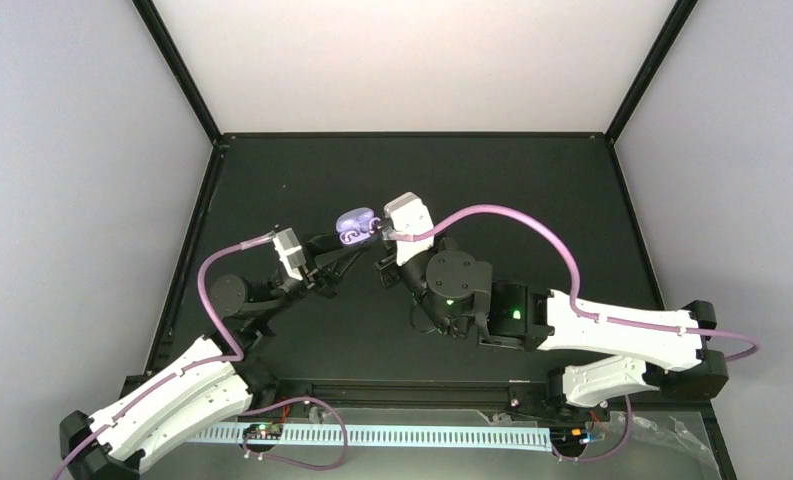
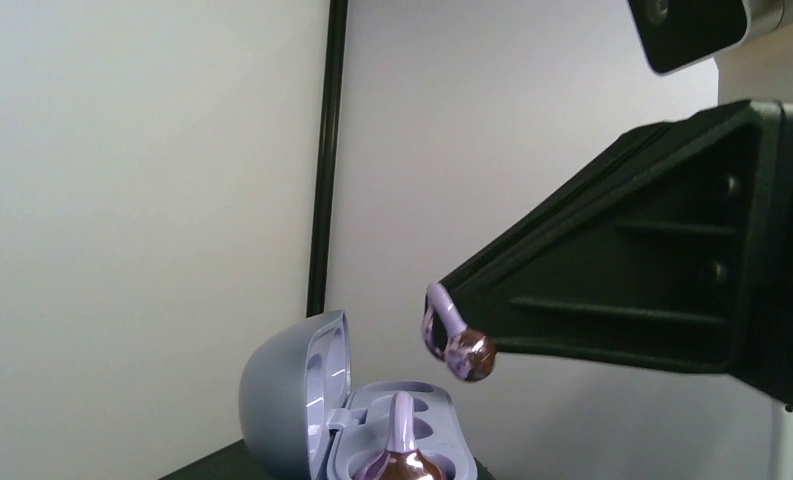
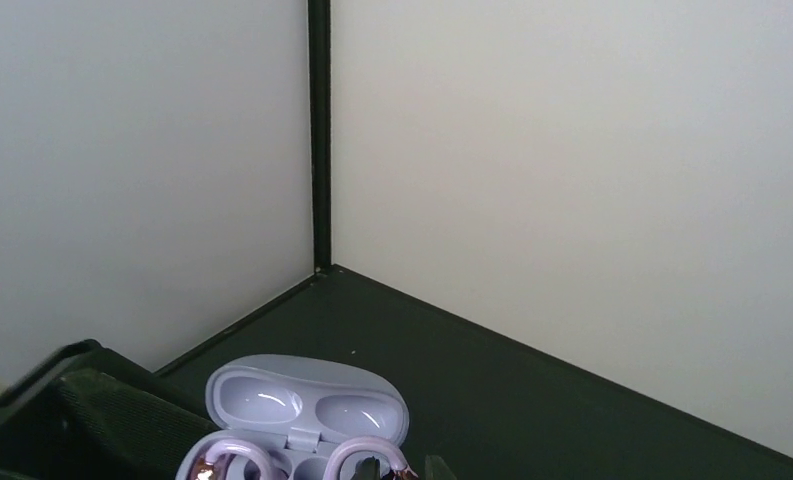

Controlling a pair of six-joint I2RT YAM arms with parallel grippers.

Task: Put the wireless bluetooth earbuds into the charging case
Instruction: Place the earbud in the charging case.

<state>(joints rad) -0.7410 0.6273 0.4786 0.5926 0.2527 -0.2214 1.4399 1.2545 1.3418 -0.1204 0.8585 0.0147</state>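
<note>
Near tabletop centre, both arms stretched inward, meeting at open charging case, right fingers clenched on one earbud just above case, other earbud seated inside, left fingers clenched beside case, contact hidden, tabletop edges well apart.

Top view: charging case over centre of desk. Left fingers at its 7 o'clock, right fingers close at 3 o'clock. One earbud in a case pocket; second earbud between right fingers, just above case.
</note>
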